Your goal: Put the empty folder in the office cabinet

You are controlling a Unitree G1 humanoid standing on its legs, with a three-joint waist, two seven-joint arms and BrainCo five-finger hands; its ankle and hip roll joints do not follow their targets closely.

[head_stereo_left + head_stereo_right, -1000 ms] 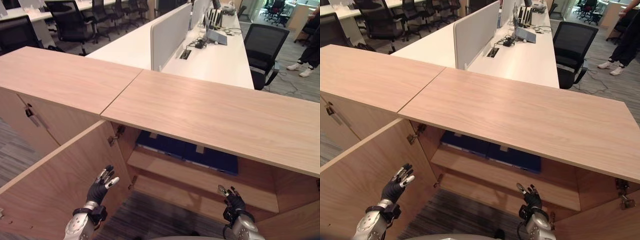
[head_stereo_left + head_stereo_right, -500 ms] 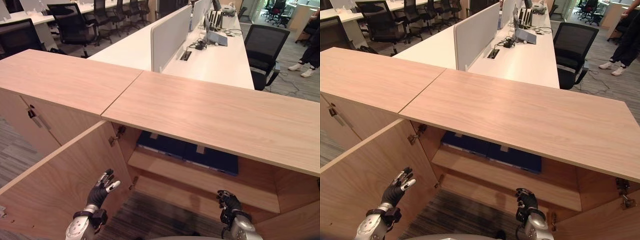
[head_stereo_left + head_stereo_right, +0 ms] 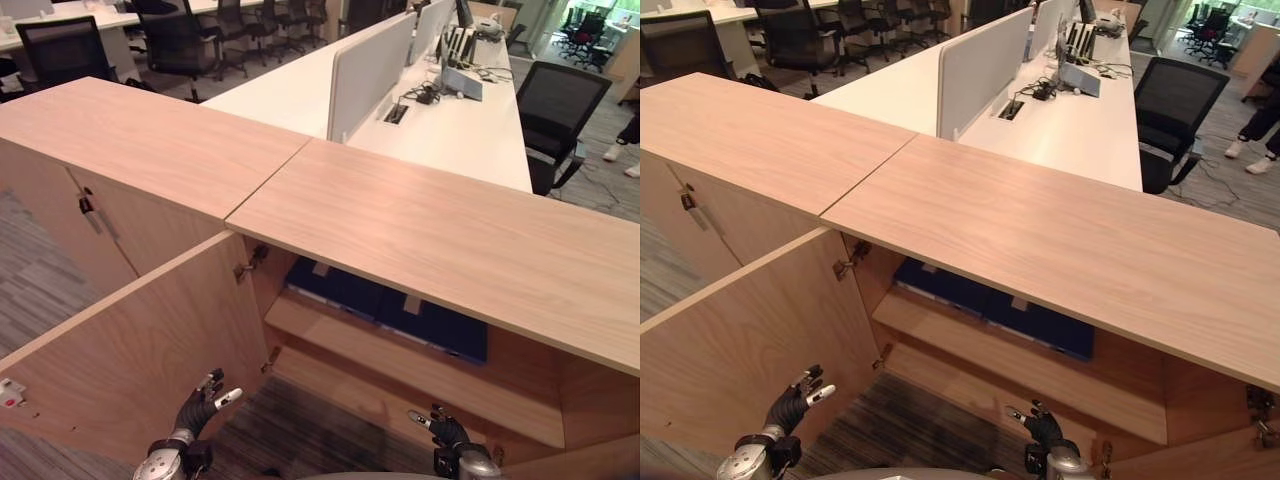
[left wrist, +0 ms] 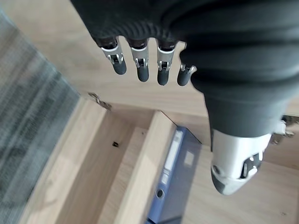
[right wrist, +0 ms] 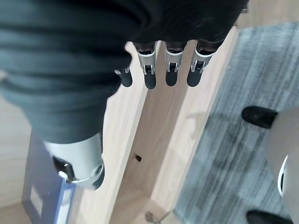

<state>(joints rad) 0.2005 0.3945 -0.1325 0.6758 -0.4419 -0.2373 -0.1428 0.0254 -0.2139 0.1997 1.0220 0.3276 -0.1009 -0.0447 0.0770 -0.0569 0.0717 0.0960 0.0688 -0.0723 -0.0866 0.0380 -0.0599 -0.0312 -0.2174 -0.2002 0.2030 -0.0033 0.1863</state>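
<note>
1. Where the carpet meets the open cabinet, the left hand [image 3: 200, 405] hovers beside the swung-out cabinet door [image 3: 130, 350], fingers straight and spread, nothing in its grasp.
2. Right hand [image 3: 445, 432]: low before the cabinet's open front, fingers extended and relaxed, thumb apart, holding nothing.
3. Office cabinet [image 3: 440, 240]: light wood, doors open, a bare lower shelf [image 3: 400, 365] crossing its interior.
4. Folder [image 3: 385, 308]: dark blue binders lying flat on the upper shelf, tucked just under the cabinet top; the left wrist view shows one blue spine [image 4: 166, 186] with a pale label and a finger ring.
5. Adjoining cabinet [image 3: 130, 140]: same wood, to the left, doors closed.
6. White desk [image 3: 440, 110]: behind the cabinets, with a pale divider screen [image 3: 368, 65] and assorted equipment.
7. Black office chair [image 3: 555, 105]: at the desk's right side; further chairs stand in the far room.
</note>
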